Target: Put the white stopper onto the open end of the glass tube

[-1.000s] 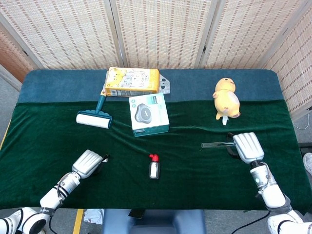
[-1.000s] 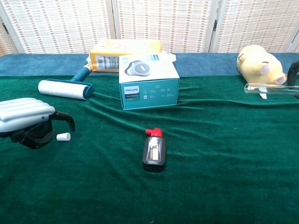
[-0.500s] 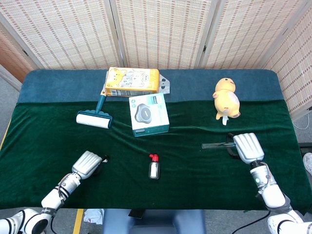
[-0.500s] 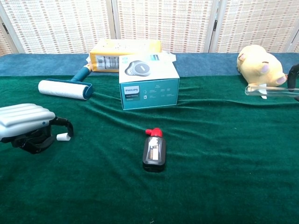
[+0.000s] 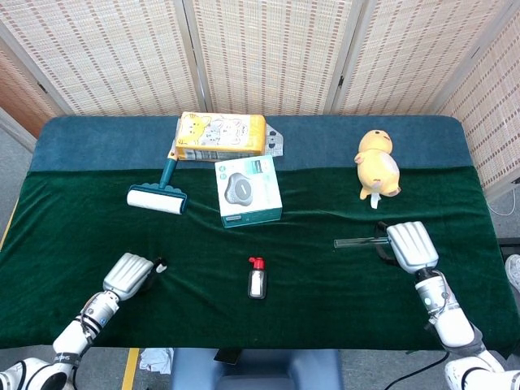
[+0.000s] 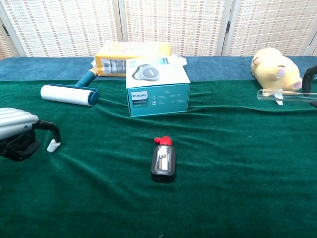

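Between left fingertips: white stopper (image 6: pixel 52 146), loose against one left fingertip (image 6: pixel 20 133), tilted, on the green cloth (image 6: pixel 223 173).
Left hand, head view: left hand (image 5: pixel 130 275) nearer the table's front-left edge than half a second ago; stopper (image 5: pixel 159 266) just beyond the fingers.
Change: pulled back left and toward the robot, stopper dragged along, further from the tube than a second ago.
Right fingers: right hand (image 5: pixel 410 246) clamped on the glass tube (image 5: pixel 357 241), tube roughly level, open end pointing toward the left hand.
Chest view: tube's open end (image 6: pixel 261 93) entering at the right edge, right fingers (image 6: pixel 309 74) barely visible; hold hardly changed.
Between the hands: small red-capped bottle (image 6: pixel 163 159) lying on the cloth, well apart from both sets of fingers.
Beyond the fingers: Philips box (image 6: pixel 158 91), lint roller (image 6: pixel 69 94), yellow carton (image 6: pixel 130 55), plush toy (image 6: pixel 275 69).
Meaning for the task: only the tube in hand, capping not yet done; gap widened, so likely a reposition before bringing stopper to the open end.
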{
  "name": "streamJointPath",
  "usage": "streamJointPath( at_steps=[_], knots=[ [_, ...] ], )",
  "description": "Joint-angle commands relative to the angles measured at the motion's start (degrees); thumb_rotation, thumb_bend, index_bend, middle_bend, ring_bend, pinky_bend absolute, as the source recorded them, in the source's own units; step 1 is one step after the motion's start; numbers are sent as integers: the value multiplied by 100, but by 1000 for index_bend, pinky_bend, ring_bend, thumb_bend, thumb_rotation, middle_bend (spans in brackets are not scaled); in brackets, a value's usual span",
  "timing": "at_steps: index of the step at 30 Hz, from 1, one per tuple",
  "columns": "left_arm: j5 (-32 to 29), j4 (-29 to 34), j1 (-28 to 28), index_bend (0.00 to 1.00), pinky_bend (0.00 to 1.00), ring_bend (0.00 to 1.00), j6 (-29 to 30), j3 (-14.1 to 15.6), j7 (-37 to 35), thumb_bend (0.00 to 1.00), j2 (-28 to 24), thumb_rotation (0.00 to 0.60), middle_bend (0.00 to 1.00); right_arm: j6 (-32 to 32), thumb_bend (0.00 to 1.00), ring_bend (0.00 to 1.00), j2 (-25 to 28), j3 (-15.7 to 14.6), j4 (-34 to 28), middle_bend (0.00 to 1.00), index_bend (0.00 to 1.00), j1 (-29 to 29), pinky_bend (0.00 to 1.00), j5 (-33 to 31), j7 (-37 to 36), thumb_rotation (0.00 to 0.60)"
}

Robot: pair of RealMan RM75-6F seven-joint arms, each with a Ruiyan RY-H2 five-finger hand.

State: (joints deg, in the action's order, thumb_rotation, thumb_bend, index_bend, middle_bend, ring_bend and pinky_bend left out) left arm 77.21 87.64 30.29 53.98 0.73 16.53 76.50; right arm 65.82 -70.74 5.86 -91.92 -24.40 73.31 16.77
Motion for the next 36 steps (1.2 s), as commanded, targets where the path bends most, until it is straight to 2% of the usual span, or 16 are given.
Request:
streamJointPath(
  at_steps=[1, 12, 23, 25, 30, 36],
  knots=[
    [-40, 36, -47, 354, 697, 796, 28, 30, -51, 726, -68, 600, 937, 13, 715, 1000, 8, 0, -19, 1000, 857, 7, 1000, 9, 8, 554],
    [49, 168, -186, 355, 697, 796, 184, 143, -160, 725, -196, 600, 937, 65, 718, 1000, 29, 4, -80, 1000, 857, 37, 1000, 30, 32, 553],
    [95, 263, -167, 308, 697, 795, 310, 34, -193, 722, -219, 600, 937, 58, 739, 1000, 22, 13, -56, 1000, 857, 48, 1000, 32, -23, 553],
    [113, 246, -162, 303, 697, 795, 345, 7, -209, 685, -192, 600, 937, 54, 740, 1000, 21, 16, -42, 1000, 857, 46, 1000, 37, -40, 554],
    [171, -9, -155, 324, 697, 795, 505, -91, -180, 450, 87, 600, 937, 19, 740, 1000, 9, 11, 2, 1000, 857, 40, 1000, 41, -78, 554],
    [123, -289, -129, 418, 698, 801, 556, -172, -80, 377, 360, 600, 937, 10, 740, 1000, 20, 11, 41, 1000, 857, 50, 1000, 40, -121, 553]
  ],
)
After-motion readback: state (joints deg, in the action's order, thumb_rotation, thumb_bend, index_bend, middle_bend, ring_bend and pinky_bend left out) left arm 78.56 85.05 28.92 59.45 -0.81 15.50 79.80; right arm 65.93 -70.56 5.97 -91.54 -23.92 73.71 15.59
